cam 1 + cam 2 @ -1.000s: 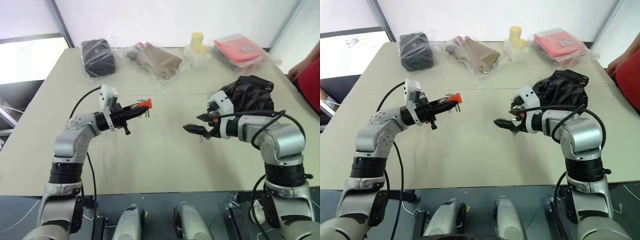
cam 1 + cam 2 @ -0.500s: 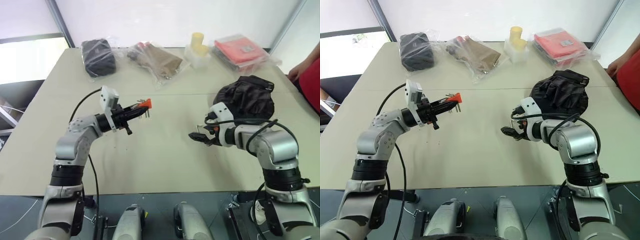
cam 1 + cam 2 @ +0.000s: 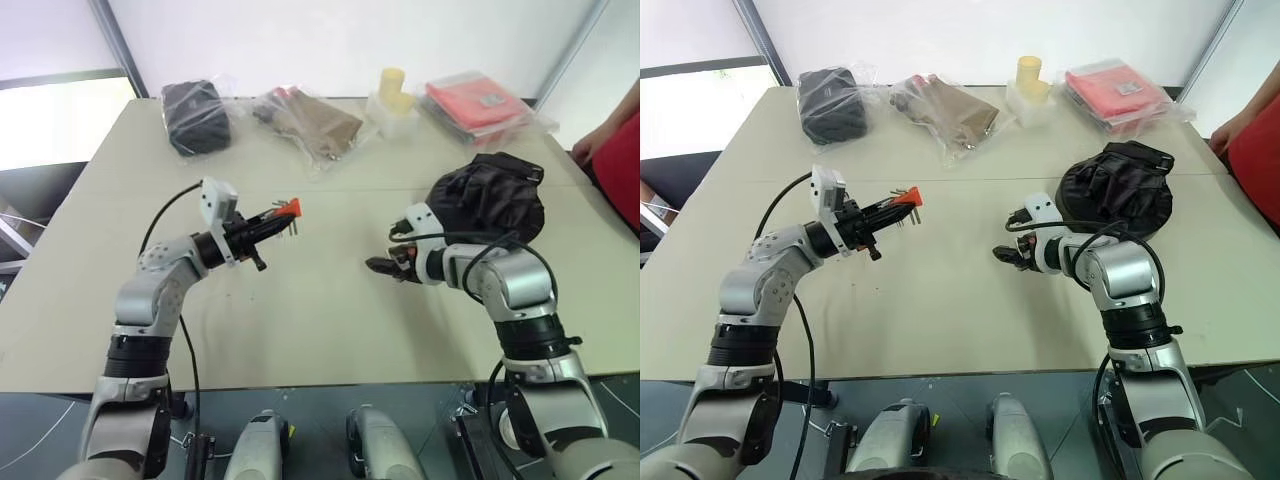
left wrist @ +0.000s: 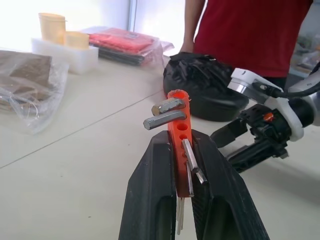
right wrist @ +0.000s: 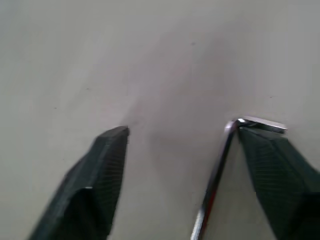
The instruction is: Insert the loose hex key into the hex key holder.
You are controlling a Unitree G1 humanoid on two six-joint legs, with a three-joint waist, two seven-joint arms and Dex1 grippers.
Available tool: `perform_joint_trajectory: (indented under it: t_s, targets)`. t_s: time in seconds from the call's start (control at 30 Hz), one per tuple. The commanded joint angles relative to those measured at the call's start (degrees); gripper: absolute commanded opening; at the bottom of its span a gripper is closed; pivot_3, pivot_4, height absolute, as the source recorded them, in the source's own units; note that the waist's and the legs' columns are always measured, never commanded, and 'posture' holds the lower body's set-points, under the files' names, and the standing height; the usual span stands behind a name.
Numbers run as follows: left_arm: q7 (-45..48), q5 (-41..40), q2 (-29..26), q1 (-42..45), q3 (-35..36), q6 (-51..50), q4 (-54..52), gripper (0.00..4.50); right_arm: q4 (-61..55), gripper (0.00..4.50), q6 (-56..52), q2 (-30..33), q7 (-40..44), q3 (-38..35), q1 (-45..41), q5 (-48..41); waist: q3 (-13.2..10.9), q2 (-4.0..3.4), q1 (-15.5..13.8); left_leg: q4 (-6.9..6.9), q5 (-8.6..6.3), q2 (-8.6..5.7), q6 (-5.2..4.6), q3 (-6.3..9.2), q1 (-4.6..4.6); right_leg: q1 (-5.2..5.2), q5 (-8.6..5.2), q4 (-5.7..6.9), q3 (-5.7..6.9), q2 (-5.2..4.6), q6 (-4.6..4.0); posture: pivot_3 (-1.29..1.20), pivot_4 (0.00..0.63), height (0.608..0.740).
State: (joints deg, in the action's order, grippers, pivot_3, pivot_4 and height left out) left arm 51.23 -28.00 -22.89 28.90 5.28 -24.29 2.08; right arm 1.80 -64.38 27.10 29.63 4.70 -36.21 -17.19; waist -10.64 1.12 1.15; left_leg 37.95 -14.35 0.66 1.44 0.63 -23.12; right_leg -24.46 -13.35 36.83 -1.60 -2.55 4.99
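Shiny metal loose hex key [image 5: 215,175], matt table [image 3: 320,310].

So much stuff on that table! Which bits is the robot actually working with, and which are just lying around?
In use:
- orange key holder, clamped in the left gripper
- loose hex key, lying between the right gripper's fingers

Just lying about:
- black bag
- black bagged bundle
- brown bagged item
- yellow cups
- red packet

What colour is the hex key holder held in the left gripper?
Orange-red; the hex key holder shows best in the left wrist view.

Orange-red holder [image 4: 179,131] w/ grey keys — black bag [image 3: 489,196], beige table [image 3: 300,310].
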Motion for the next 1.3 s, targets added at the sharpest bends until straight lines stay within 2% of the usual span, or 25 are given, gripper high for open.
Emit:
perform_joint_trajectory:
  t_s: [0.03, 0.13, 0.17, 0.33, 0.43, 0.53, 0.67, 0.73, 0.87, 1.0, 1.3]
  targets:
    - [-0.7, -0.3, 0.2, 0.2, 0.7, 1.9, -1.6, 0.0, 2.8, 1.58, -0.1, 0.2, 1.4, 4.0, 1.6, 1.1, 0.0, 0.0, 0.0, 0.0, 0.0, 0.0, -0.01, 0.0, 0.0, 0.0, 0.0, 0.0, 0.0, 0.0, 0.0, 0.0, 0.15, 0.74]
    - [-1.2, -0.4, 0.0, 0.2, 0.9, 2.4, -1.6, 0.0, 3.5, 0.1, 0.3, 0.1, 1.6, 4.9, 2.3, 1.7, 0.0, 0.03, 0.0, 0.0, -0.02, 0.0, -0.02, 0.0, 0.0, 0.0, 0.0, 0.0, 0.0, 0.0, 0.0, 0.0, 0.15, 0.74]
    - [-1.3, -0.4, 0.0, 0.2, 0.9, 2.5, -1.6, 0.0, 3.6, 0.04, 0.3, -0.1, 1.6, 4.9, 2.4, 1.9, 0.1, 0.06, 0.0, 0.0, -0.02, 0.0, -0.03, 0.0, 0.01, 0.0, 0.0, 0.0, 0.0, 0.0, 0.0, 0.0, 0.15, 0.74]
    - [-0.4, -0.5, -1.1, 0.6, 0.6, 2.2, -1.2, 0.0, 3.0, 0.04, 2.7, -1.7, 0.9, 3.8, 1.6, 2.7, 0.2, 0.24, 0.2, -0.01, -0.03, 0.02, -0.04, -0.01, 0.03, 0.01, 0.0, -0.01, 0.0, 0.02, 0.0, 0.0, 0.15, 0.74]
    - [2.1, -1.2, -2.6, 1.5, 0.1, 0.9, -0.3, 0.0, 3.7, 0.04, 9.2, -4.2, 0.1, -0.2, -1.1, 2.3, 0.2, 0.24, 0.7, -0.02, -0.03, 0.04, -0.04, -0.02, 0.04, 0.01, 0.0, -0.03, 0.0, 0.05, 0.0, 0.0, 0.15, 0.74]
    - [6.1, -1.9, -4.6, 3.1, -0.7, -1.1, 1.8, 0.0, 5.0, 0.04, 16.5, -8.6, -0.9, -7.3, -5.6, -0.9, 0.1, 0.07, 1.4, -0.05, -0.03, 0.03, -0.04, -0.01, -0.03, -0.04, 0.0, -0.04, 0.0, 0.06, 0.0, 0.0, 0.15, 0.74]
    - [13.0, -1.3, -6.3, 9.6, -2.9, -2.8, 10.7, 0.0, 1.9, 0.04, 26.3, -11.2, 3.2, -12.4, -11.7, -6.7, 0.0, 0.0, 1.0, -0.05, -0.03, 0.01, -0.04, -0.02, -0.3, -0.35, 0.0, 0.0, 0.0, 0.02, 0.01, 0.0, 0.15, 0.74]
    - [15.9, -1.2, -6.4, 12.5, -3.6, -3.0, 14.6, 0.0, 0.1, 0.04, 28.1, -13.1, 2.2, -14.4, -13.3, -9.2, -0.1, -0.01, 0.8, -0.05, -0.03, -0.02, -0.04, 0.07, -0.36, -0.36, -0.01, -0.01, 0.1, 0.02, 0.04, 0.0, 0.15, 0.74]
    - [19.5, 0.3, -5.0, 19.0, -4.6, -0.2, 23.3, 0.0, -6.2, 0.04, 28.1, -17.7, 0.5, -15.6, -14.2, -14.7, 0.0, 0.0, 0.7, -0.07, -0.03, 0.0, -0.06, 0.08, -0.35, -0.33, -0.02, -0.04, 0.11, 0.0, 0.05, 0.0, 0.15, 0.74]
    - [22.3, 1.4, -3.5, 22.6, -5.2, 1.4, 27.2, 0.0, -8.6, 0.04, 26.7, -20.2, -1.8, -15.3, -13.1, -17.9, -0.1, 0.0, 0.9, -0.05, -0.03, -0.01, -0.06, 0.07, -0.35, -0.34, -0.02, 0.01, 0.1, -0.03, 0.05, 0.0, 0.15, 0.74]
    - [24.5, 1.3, -0.8, 25.1, -5.3, 1.4, 26.7, 0.0, -9.6, 0.04, 27.2, -21.5, -3.9, -13.4, -10.7, -19.4, -0.1, -0.01, 1.1, -0.06, -0.03, 0.0, -0.06, 0.07, -0.35, -0.35, -0.02, 0.02, 0.09, -0.02, 0.04, 0.0, 0.15, 0.74]
